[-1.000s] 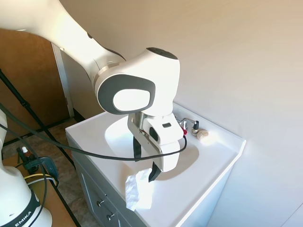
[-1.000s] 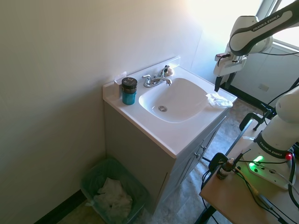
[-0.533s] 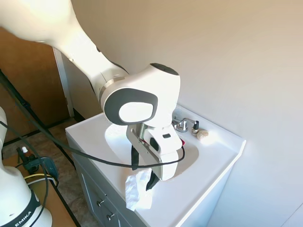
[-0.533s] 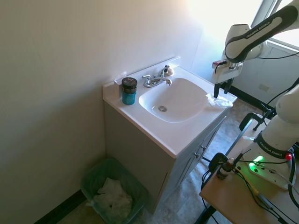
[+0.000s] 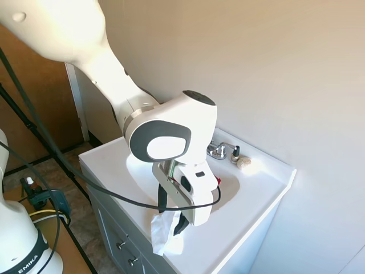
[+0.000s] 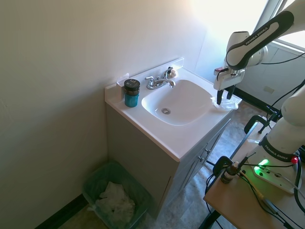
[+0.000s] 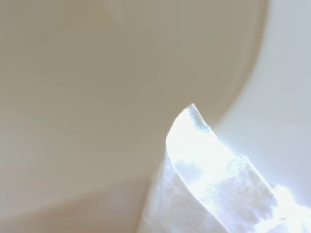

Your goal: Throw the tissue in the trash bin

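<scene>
The tissue (image 5: 165,233) lies crumpled on the front corner of the sink counter (image 5: 251,197), hanging a little over the counter's edge. The gripper (image 5: 169,218) is down over the tissue with its two dark fingers spread apart, one on either side of it. The trash bin (image 6: 114,195) stands on the floor beside the sink cabinet, well apart from the tissue, with crumpled paper inside.

White vanity sink (image 6: 178,102) with a chrome faucet (image 6: 157,82); a teal jar with a dark lid (image 6: 131,93) stands left of it, and a small beige pebble (image 5: 244,162) sits by the faucet.
</scene>
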